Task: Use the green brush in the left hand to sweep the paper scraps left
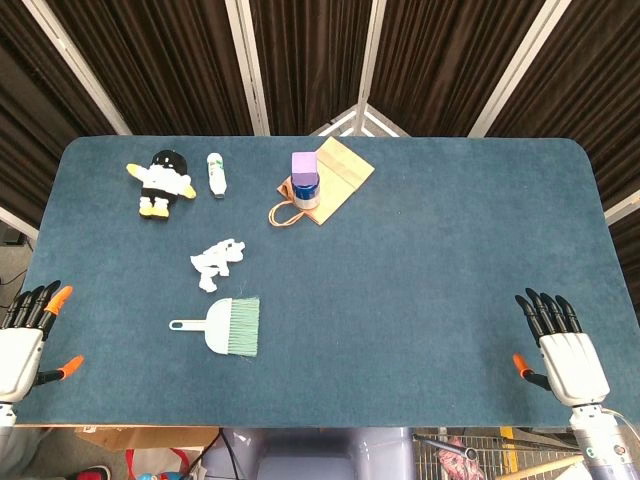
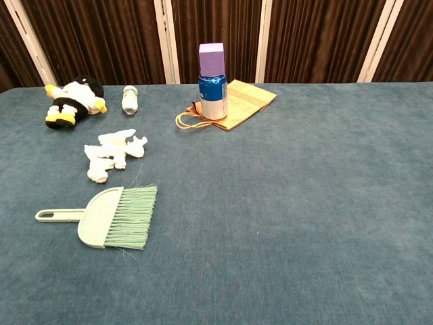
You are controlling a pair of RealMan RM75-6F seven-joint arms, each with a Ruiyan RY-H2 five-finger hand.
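The green brush (image 1: pixel 227 327) (image 2: pixel 108 215) lies flat on the blue table, handle pointing left, bristles to the right. Just beyond it sit the white paper scraps (image 1: pixel 216 264) (image 2: pixel 111 153) in a loose clump. My left hand (image 1: pixel 27 338) is held above the table's near left edge, fingers spread and holding nothing, well left of the brush. My right hand (image 1: pixel 557 346) is at the near right edge, also with fingers spread and nothing in it. Neither hand shows in the chest view.
At the far left are a penguin plush (image 1: pixel 162 182) (image 2: pixel 72 99) and a small white bottle (image 1: pixel 216 175) (image 2: pixel 130 99). A blue can topped by a purple block (image 1: pixel 305 180) (image 2: pixel 212 78) stands on a flat brown paper bag (image 1: pixel 328 182) (image 2: pixel 240 103).
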